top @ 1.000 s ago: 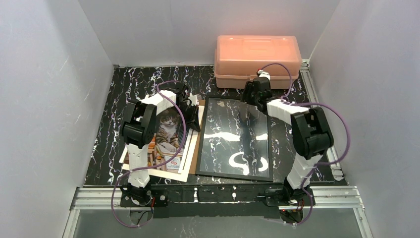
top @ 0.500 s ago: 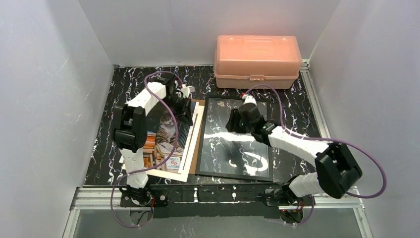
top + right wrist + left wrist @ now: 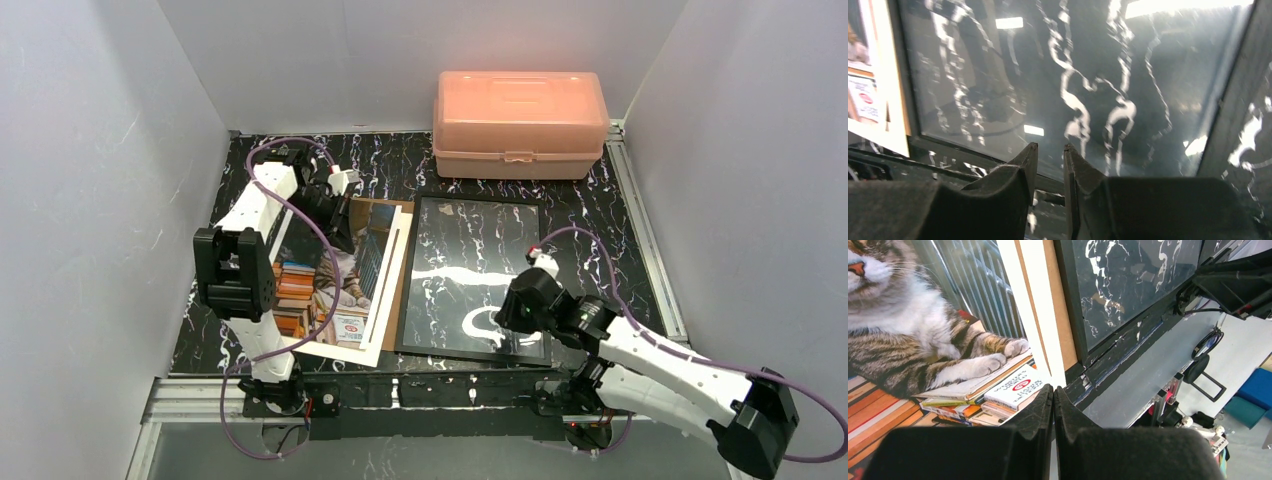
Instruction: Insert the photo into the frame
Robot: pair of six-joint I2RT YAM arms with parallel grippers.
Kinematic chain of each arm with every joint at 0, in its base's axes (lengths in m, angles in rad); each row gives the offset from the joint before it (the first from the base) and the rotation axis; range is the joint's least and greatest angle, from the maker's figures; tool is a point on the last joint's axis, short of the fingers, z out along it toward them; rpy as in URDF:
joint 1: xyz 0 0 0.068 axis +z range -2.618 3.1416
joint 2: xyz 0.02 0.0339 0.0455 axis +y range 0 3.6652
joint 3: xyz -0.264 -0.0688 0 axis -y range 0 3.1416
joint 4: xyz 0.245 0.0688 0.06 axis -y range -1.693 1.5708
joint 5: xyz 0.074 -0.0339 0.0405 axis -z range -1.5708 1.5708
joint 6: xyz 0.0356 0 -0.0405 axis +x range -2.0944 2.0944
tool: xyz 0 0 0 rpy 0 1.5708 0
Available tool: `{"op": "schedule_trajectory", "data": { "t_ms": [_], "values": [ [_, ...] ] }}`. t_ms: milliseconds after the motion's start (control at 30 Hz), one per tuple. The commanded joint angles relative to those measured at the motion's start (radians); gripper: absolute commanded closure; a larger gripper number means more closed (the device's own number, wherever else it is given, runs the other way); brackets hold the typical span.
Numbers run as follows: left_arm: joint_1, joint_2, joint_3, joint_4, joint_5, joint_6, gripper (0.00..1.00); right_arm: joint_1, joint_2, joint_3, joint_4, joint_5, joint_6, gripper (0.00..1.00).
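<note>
Top external: black marble-pattern table (image 3: 250, 170), walled on three sides.

1. The frame (image 3: 465, 270) lies flat at mid-table with its glass up, showing reflections. Its near edge is close to the table's front rail.
2. Pink box (image 3: 520, 120) sits at the far edge, lid shut, just beyond the frame and apart from it.
3. The photo (image 3: 345, 300) is left of the frame and outside it, picture side up. It lies over a brown board (image 3: 385, 213), and its white border runs alongside the frame's left rail.
4. My right gripper (image 3: 1050, 147) is low over the frame's near-right area. Per the right wrist cam, the fingers are a narrow gap apart with nothing between them and the glass beneath.
5. My left gripper (image 3: 1053, 389) is at the photo's far end. Per the left wrist cam, the fingers are pressed together, tip to tip. I can't tell whether the paper edge is caught between them.
</note>
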Motion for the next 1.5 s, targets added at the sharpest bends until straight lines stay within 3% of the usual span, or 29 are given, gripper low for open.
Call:
{"op": "schedule_trajectory", "data": {
  "t_ms": [0, 300, 667, 867, 1033, 1233, 1333, 1467],
  "values": [
    [0.018, -0.034, 0.003, -0.04, -0.001, 0.026, 0.98, -0.002, -0.066, -0.071, -0.169, 0.005, 0.12, 0.68],
    [0.023, -0.043, -0.001, -0.022, -0.022, 0.024, 0.98, -0.002, 0.027, -0.102, -0.139, 0.004, 0.134, 0.7],
    [0.025, -0.03, -0.003, -0.013, -0.024, 0.026, 0.99, -0.002, -0.032, -0.043, -0.176, 0.005, 0.135, 0.7],
    [0.036, -0.027, 0.016, -0.014, -0.037, 0.021, 0.99, 0.004, 0.027, 0.085, -0.138, -0.001, 0.081, 0.62],
    [0.132, 0.0, 0.117, -0.062, -0.063, 0.046, 0.96, 0.066, 0.244, 0.273, 0.005, 0.005, 0.015, 0.51],
    [0.314, 0.069, 0.241, -0.139, -0.144, 0.144, 0.94, 0.213, 0.717, 0.639, 0.181, -0.003, -0.058, 0.39],
    [0.408, 0.083, 0.227, -0.156, -0.17, 0.193, 0.92, 0.242, 0.921, 0.818, 0.191, -0.03, -0.086, 0.35],
    [0.477, 0.087, 0.173, -0.156, -0.205, 0.257, 0.9, 0.248, 1.062, 0.906, 0.23, -0.081, -0.077, 0.34]
  ]
}}
